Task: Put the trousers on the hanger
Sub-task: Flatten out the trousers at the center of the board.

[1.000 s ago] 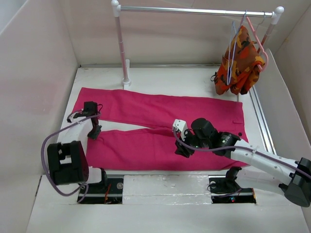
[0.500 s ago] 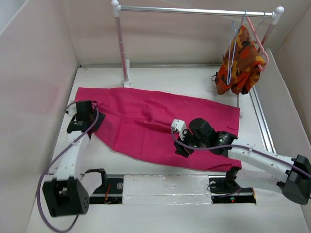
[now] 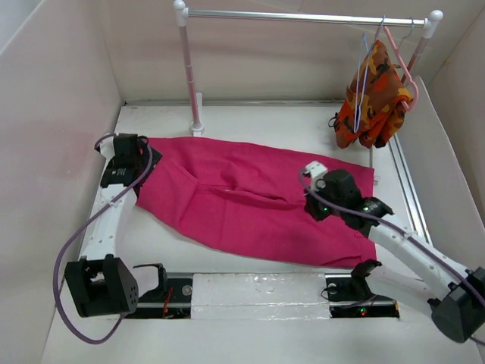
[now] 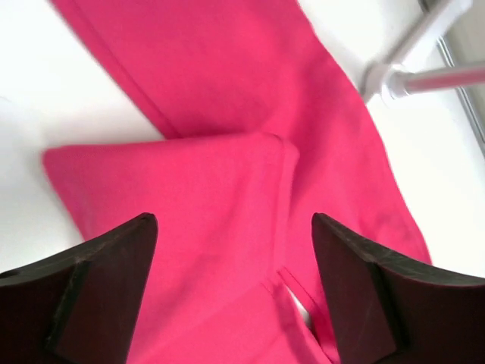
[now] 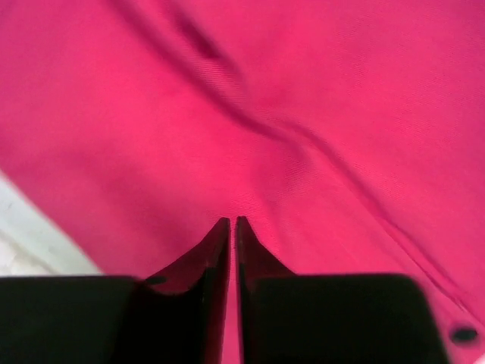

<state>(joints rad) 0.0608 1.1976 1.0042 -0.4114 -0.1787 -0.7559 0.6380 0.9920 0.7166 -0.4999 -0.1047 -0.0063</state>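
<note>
Trousers (image 3: 250, 201), folded flat, bare table (image 3: 250, 121) bordering every edge; left gripper (image 4: 231, 227) spread wide over their left hem, right gripper (image 5: 231, 224) pressed together above their right half; hanger (image 3: 364, 72) hangs beyond their far-right corner.

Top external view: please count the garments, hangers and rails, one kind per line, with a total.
Garments: 2, the trousers and the orange patterned garment.
Hangers: 2, the blue-lilac hanger and the pink hanger.
Rails: 1, the clothes rail.
Total: 5.
</note>
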